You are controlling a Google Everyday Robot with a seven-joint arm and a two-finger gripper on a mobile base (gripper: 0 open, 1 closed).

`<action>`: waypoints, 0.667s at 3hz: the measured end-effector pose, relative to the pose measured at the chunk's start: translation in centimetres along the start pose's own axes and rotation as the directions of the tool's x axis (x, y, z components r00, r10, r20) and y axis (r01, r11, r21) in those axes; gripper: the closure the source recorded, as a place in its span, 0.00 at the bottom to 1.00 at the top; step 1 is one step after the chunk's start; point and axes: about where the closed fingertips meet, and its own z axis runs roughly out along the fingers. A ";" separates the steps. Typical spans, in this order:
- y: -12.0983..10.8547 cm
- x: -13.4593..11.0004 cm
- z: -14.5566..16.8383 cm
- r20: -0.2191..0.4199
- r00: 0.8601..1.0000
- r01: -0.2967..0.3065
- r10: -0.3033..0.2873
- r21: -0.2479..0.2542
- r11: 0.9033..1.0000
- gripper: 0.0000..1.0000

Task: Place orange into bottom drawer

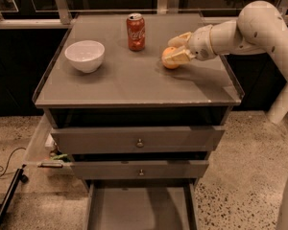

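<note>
A grey table (134,87) with three drawers is seen from above and in front. The orange (167,55) sits on the tabletop at about 2 o'clock from its centre. A red soda can (136,31) stands at 12 o'clock and a white bowl (85,55) at 10 o'clock, both well apart from the fruit.

A white robot arm (259,25) reaches in from 3 o'clock. Its tool (176,49) is at the orange, touching or nearly touching it. Whether it is clenched on the fruit or only set around it cannot be told.

The bottom drawer (139,207) is pulled open at 6 o'clock, below the two upper drawers (139,140), and looks bare inside.

The step in hand seems to be the pickup. Next, the orange likely needs a firm hold and a lift clear of the tabletop. It then has to be carried out past the front edge and lowered into the open tray.
</note>
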 end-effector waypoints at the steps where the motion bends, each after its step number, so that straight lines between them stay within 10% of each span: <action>1: 0.0 0.0 0.0 0.000 1.000 0.000 0.000 0.000 1.000 0.34; 2: 0.0 0.0 0.0 0.000 1.000 0.000 0.000 -0.001 1.000 0.11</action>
